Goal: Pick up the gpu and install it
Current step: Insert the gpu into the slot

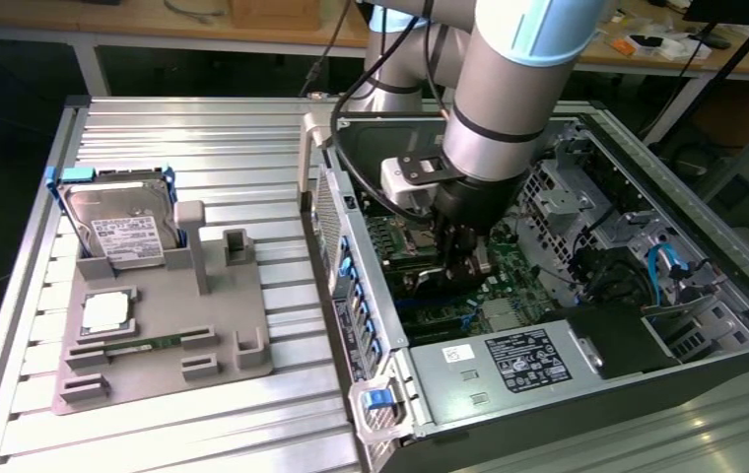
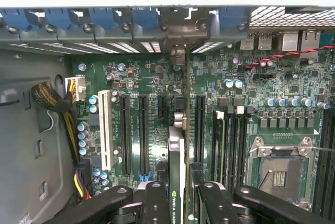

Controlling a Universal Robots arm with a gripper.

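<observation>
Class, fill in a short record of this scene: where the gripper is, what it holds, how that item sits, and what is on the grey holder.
Gripper location: gripper inside the open computer case
Held item: gpu, clamped between the fingers
Item position: edge-on over the motherboard slots; whether it is seated cannot be told
Grey holder: hard drive standing upright, memory stick lying flat

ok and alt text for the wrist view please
The end effector grips the gpu edge-on at the black expansion slots of a green motherboard inside an open computer case. An empty processor socket is also on the board.
</observation>
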